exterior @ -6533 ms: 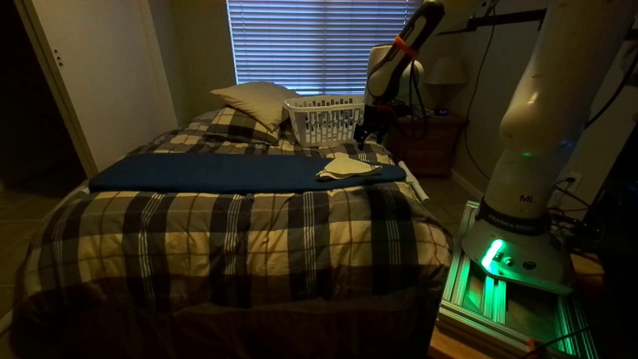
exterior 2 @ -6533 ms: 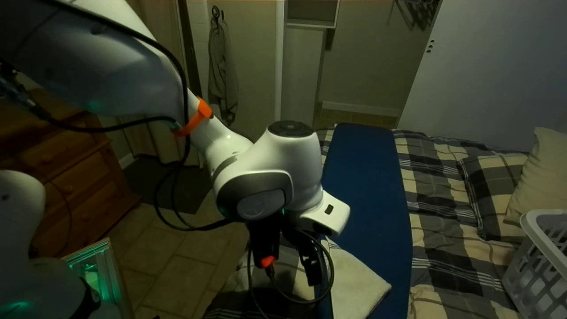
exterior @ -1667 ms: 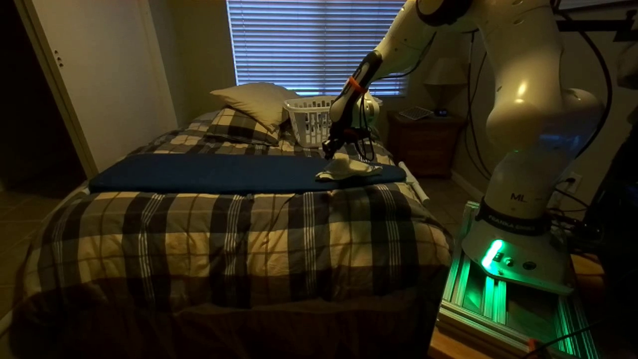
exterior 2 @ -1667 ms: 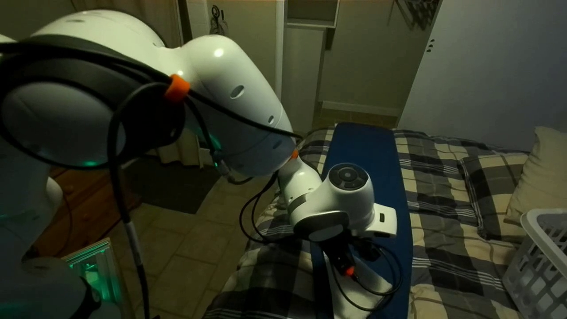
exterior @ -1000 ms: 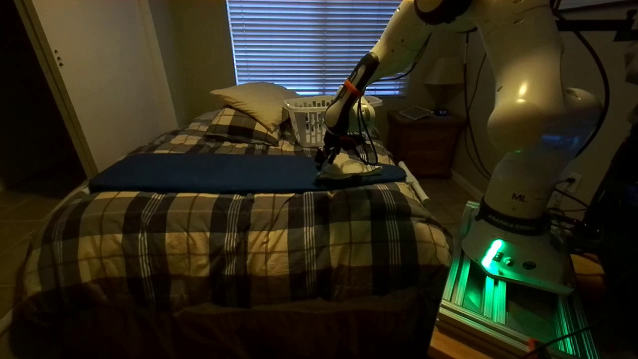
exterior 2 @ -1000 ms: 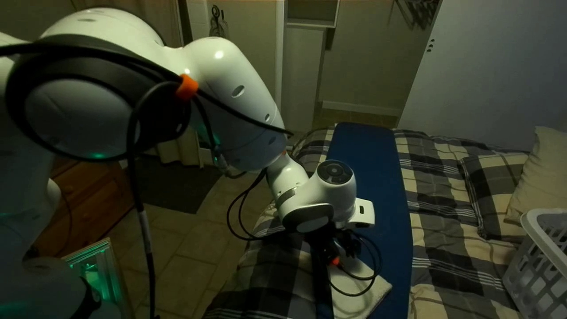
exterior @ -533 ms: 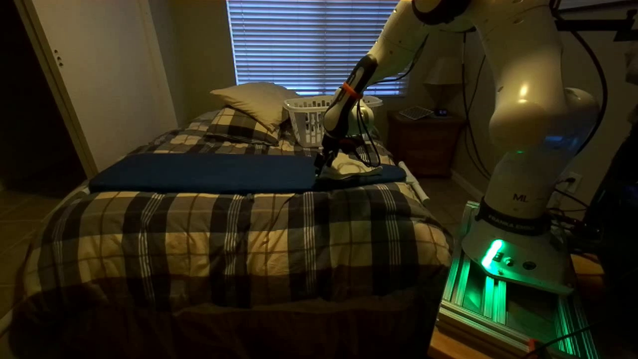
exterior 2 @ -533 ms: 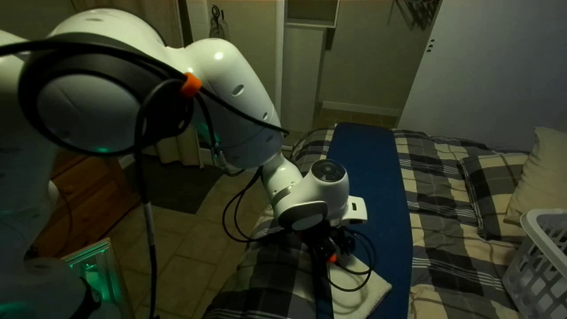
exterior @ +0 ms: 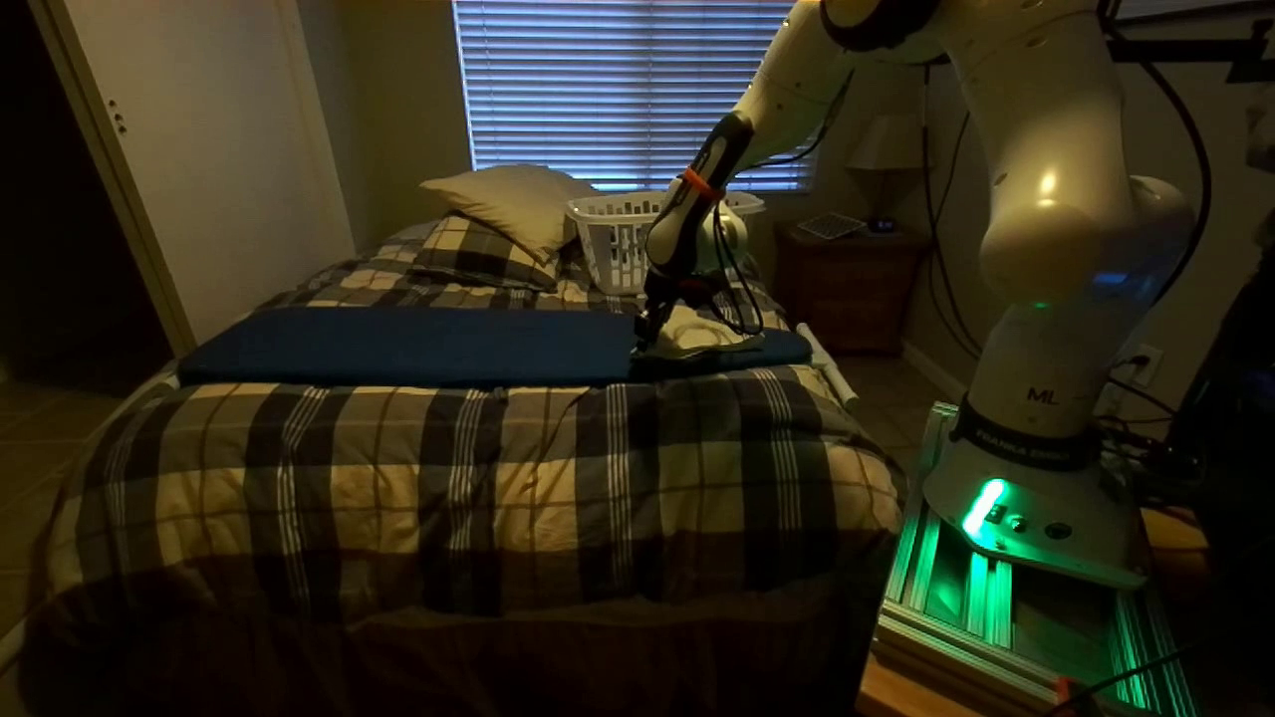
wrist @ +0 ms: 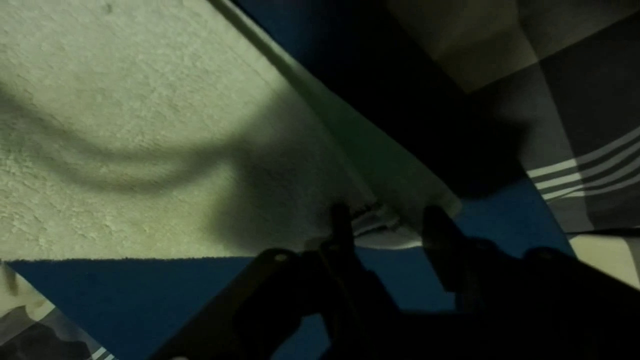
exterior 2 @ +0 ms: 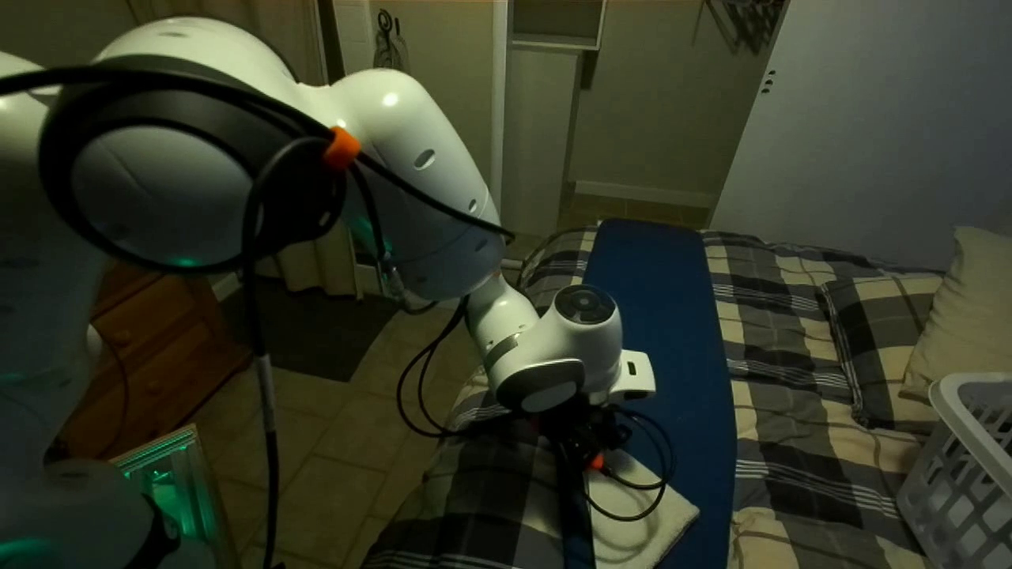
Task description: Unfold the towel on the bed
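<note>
We see gripper [wrist: 388,216] low over corner of folded cream towel [wrist: 165,135], jaws apart; touch we cannot tell; towel lies on long dark blue cloth [exterior 2: 660,284] across plaid bed [exterior: 448,478]

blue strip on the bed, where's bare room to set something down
Free: in an exterior view, the blue strip left of the towel, bordered near and far by plaid comforter. Crowded: the strip's right end, with fingers at the towel; behind, basket and pillows.
</note>
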Action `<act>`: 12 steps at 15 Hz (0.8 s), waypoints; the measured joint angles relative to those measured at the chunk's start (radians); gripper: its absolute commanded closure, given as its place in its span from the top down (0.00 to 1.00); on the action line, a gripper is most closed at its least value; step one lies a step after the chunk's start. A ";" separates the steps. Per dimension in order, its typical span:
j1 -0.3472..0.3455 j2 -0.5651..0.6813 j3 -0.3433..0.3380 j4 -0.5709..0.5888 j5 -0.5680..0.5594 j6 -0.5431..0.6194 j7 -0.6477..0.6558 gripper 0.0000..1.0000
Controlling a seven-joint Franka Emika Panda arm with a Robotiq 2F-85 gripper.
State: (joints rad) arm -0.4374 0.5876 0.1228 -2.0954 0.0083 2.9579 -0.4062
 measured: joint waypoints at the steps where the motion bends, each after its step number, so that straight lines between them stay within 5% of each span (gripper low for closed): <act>1: 0.002 0.000 -0.005 0.000 -0.004 0.000 0.000 0.08; 12: -0.002 0.002 -0.040 0.012 -0.012 0.001 -0.001 0.04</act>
State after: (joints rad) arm -0.4394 0.5892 0.0832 -2.0836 -0.0039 2.9590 -0.4070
